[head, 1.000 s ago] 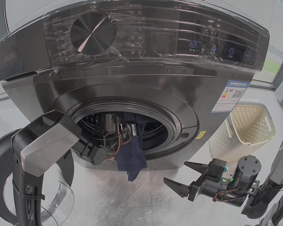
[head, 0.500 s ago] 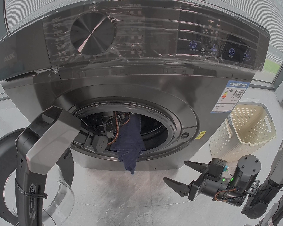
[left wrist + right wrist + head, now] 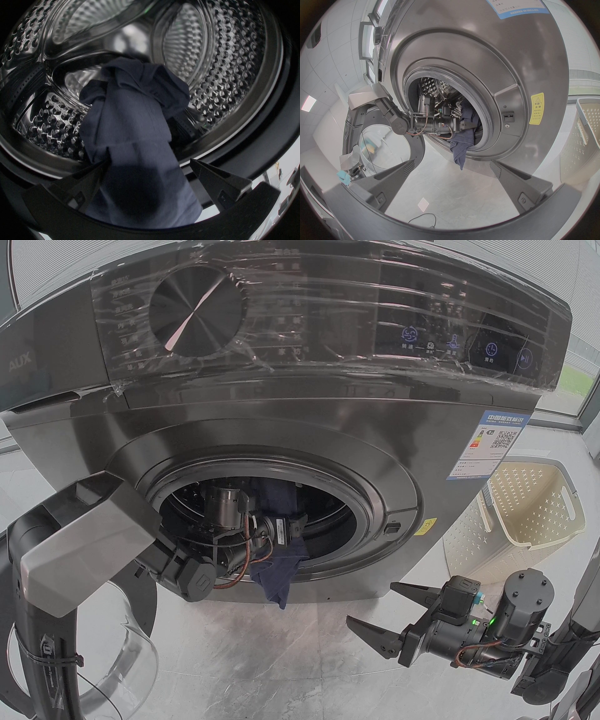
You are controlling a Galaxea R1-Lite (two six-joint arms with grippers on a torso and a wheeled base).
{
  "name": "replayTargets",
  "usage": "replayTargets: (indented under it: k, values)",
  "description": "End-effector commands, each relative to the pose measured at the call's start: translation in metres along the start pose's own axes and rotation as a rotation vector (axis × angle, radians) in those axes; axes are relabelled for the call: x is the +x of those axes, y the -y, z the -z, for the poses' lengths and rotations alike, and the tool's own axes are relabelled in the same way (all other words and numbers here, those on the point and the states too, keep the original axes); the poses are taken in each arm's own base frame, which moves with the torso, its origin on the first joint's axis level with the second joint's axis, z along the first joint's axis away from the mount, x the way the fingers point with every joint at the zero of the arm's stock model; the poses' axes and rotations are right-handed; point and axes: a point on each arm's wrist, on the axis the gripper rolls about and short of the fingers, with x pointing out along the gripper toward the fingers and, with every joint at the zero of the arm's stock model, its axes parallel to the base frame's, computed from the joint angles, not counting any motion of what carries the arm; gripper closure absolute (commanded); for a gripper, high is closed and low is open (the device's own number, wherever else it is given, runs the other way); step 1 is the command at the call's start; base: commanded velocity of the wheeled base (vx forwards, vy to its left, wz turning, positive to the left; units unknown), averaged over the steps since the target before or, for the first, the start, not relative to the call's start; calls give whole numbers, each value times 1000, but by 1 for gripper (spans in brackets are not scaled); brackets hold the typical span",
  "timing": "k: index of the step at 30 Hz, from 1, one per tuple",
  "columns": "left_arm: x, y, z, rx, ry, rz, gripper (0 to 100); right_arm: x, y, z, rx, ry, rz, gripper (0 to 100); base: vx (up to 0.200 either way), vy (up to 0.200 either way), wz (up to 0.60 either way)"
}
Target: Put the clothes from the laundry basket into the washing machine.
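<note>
Navy garment [image 3: 461,151] (half out), washing machine [image 3: 493,62]

Grey marbled floor [image 3: 250,652], thin dark cable [image 3: 425,214] lying on it, window [image 3: 578,380] beyond

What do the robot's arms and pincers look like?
The left arm has a boxy silver-grey shell over black links, with copper-coloured cables at the wrist. The right arm is black, with a round motor housing and a green light. The left pincer and right pincer have black, pointed wedge fingers.
</note>
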Motion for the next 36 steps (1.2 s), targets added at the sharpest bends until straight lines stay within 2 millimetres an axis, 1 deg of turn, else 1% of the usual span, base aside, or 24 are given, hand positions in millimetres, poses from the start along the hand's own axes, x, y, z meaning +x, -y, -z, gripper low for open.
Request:
replayTargets:
  k: [1,2,3,5,7,10,14,18,20,23,24,28,30,32,33,36]
  values:
    - [-3,-2,12,25,-46,-1,0,0,-1,0,-2,2,-4,0,0,0,0]
    - [-1,-3,15,32,-53,-6,0,0,-1,-1,-2,3,-4,0,0,0,0]
    - [0,-4,16,34,-54,-6,100,0,-1,-1,-2,3,-4,0,0,0,0]
    - [5,-6,19,45,-60,-9,100,-1,0,0,-2,2,-3,0,0,0,0]
    - [8,-6,18,43,-52,-9,100,-1,-1,-1,-2,3,-3,0,0,0,0]
    - [21,-6,13,33,-18,-9,100,0,-1,-1,0,5,-3,0,0,0,0]
    - [34,-2,1,13,55,-8,100,0,-1,-2,0,8,-4,0,0,0,0]
    - [46,-2,-25,-68,177,-23,100,0,-1,-2,-2,8,-4,0,0,0,0]
    - [46,-1,-32,-84,212,-20,100,0,0,-2,-1,8,-2,0,0,0,0]
    - [42,-3,-29,-82,196,-25,100,0,-1,-1,0,6,-4,0,0,0,0]
    - [42,-3,-28,-81,192,-26,0,0,-1,-2,0,8,-4,0,0,0,0]
    - [30,-1,-22,-76,140,-18,0,0,-1,-2,-2,8,-4,0,0,0,0]
    - [22,0,-15,-67,87,-20,0,0,-1,-2,0,8,-4,0,0,0,0]
    - [21,-1,-11,-63,59,-23,0,0,-1,-2,0,8,-4,0,0,0,0]
    - [21,-2,-5,-59,30,-31,0,0,-1,-2,0,8,-4,0,0,0,0]
    - [25,-3,4,-55,3,-38,0,0,-1,-1,0,6,-5,0,0,0,0]
